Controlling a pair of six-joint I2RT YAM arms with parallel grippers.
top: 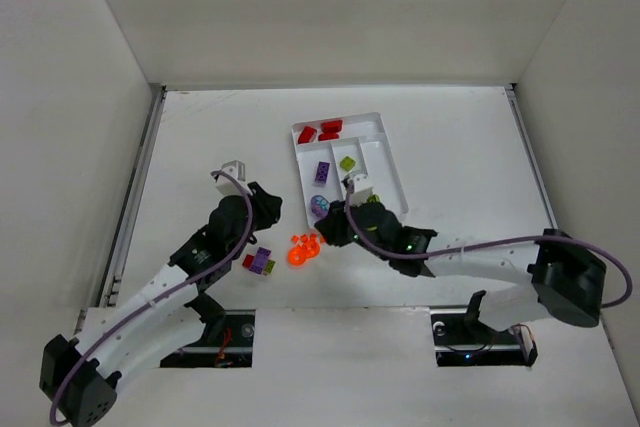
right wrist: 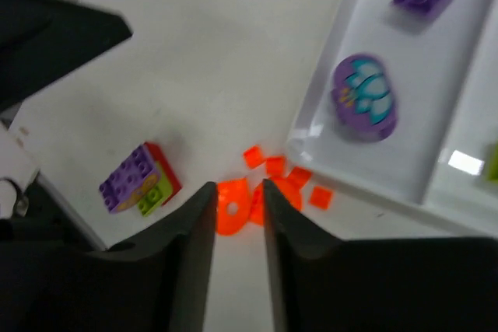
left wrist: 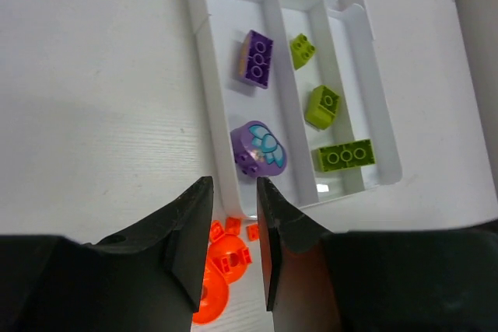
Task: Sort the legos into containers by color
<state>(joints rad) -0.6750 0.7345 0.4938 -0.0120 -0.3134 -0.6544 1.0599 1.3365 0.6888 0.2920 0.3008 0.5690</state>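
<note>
Legos (top: 303, 249) crowd tray (left wrist: 212, 145) edge; left end effector (left wrist: 233, 186), right end effector (right wrist: 238, 187) narrowly parted.

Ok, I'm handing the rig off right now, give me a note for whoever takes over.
Left gripper: jaws slightly apart, empty, beside the tray.
Right gripper: jaws narrow over the orange pile; cannot tell if it grips a piece.
Done: reds in the cross section; purple brick and purple round in one long section; three limes right of them.
Left: orange pile on the table off the tray's near end; clump of purple, red and lime bricks near the left arm, probably needs splitting.
</note>
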